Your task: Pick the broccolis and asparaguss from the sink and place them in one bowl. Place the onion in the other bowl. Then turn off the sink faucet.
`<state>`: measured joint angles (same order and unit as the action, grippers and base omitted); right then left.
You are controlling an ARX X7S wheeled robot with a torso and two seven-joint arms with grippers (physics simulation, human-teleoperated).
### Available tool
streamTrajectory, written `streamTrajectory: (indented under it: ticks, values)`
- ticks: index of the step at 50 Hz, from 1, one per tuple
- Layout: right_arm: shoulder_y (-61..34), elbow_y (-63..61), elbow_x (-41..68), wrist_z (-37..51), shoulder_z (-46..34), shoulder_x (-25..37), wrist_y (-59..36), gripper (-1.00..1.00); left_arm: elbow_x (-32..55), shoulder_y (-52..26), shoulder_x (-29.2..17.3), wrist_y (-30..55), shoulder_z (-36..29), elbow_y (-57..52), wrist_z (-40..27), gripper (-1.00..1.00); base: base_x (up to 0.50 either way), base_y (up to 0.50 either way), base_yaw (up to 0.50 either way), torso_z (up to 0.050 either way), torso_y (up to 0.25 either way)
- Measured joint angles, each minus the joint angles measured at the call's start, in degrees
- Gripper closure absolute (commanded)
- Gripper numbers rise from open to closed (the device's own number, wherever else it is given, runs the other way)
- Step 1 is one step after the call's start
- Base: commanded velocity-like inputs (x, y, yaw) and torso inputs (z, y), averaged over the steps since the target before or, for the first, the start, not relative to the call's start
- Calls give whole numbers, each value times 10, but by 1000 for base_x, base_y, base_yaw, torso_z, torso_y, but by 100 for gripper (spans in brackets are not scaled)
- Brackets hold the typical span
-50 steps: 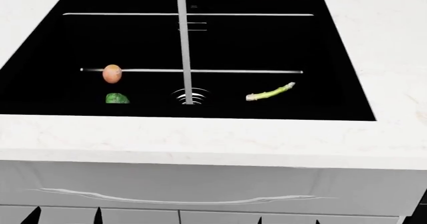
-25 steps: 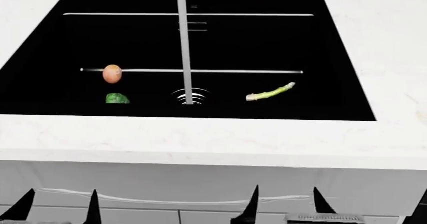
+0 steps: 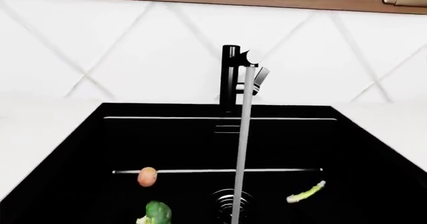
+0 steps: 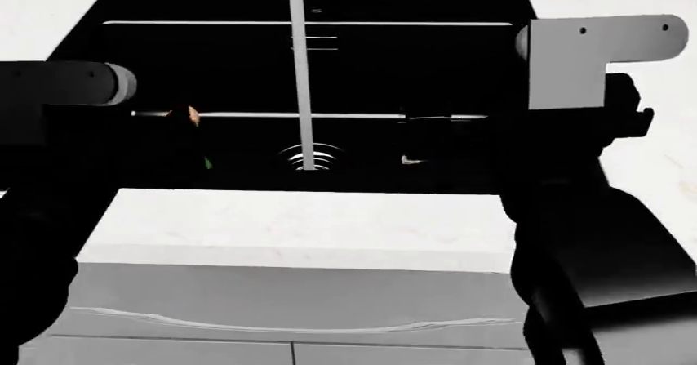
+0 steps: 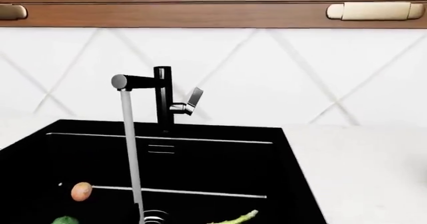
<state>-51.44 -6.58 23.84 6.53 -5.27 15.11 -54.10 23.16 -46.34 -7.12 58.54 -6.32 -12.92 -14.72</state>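
Head view: black sink (image 4: 458, 55) set in a white counter (image 4: 326, 226); water stream (image 4: 300, 79) falling from the faucet to the drain (image 4: 310, 158). Both arms raised in front of the basin, left arm (image 4: 55, 161) and right arm (image 4: 577, 177), dark and covering much of the sink floor. Only an edge of the onion (image 4: 192, 115) shows beside the left arm; a pale tip of the asparagus (image 4: 410, 160) shows by the right arm. Finger positions of both grippers cannot be told; neither wrist camera shows its own fingers.

Left wrist view: black faucet (image 3: 230, 76) upright at the back rim, handle (image 3: 261, 77) tilted, stream (image 3: 241, 149) running. On the sink floor: onion (image 3: 147, 176) near the back wall line, broccoli (image 3: 157, 213) just in front of it, asparagus (image 3: 306, 192) lying well apart on the other side of the drain (image 3: 230, 204).

Right wrist view: faucet (image 5: 162, 96), handle (image 5: 193, 98), onion (image 5: 81, 191), broccoli (image 5: 65, 220) at frame edge, asparagus (image 5: 235, 218), tiled wall (image 5: 300, 73), wooden cabinet (image 5: 200, 13).
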Motion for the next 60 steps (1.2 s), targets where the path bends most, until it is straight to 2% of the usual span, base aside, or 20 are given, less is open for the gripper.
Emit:
streamTrajectory:
  ticks: [12, 19, 39, 60]
  values:
    - [-162, 225, -26, -51, -26, 1, 40, -100, -24, -193, 29, -33, -30, 265, 22, -100, 0, 0, 0, 0, 0]
    - [-205, 303, -37, -66, -34, 3, 63, -100, -36, -252, 35, -65, -46, 369, 29, -100, 47, 0, 0, 0, 0]
    - [-210, 352, -43, -78, -43, 12, 85, -100, -51, -310, 36, -145, -71, 527, 40, -100, 242, 6, 0, 0, 0]
    - [-197, 349, -39, -73, -41, 17, 85, -100, -52, -327, 35, -195, -87, 598, 47, -100, 331, 44, 0, 0, 0]
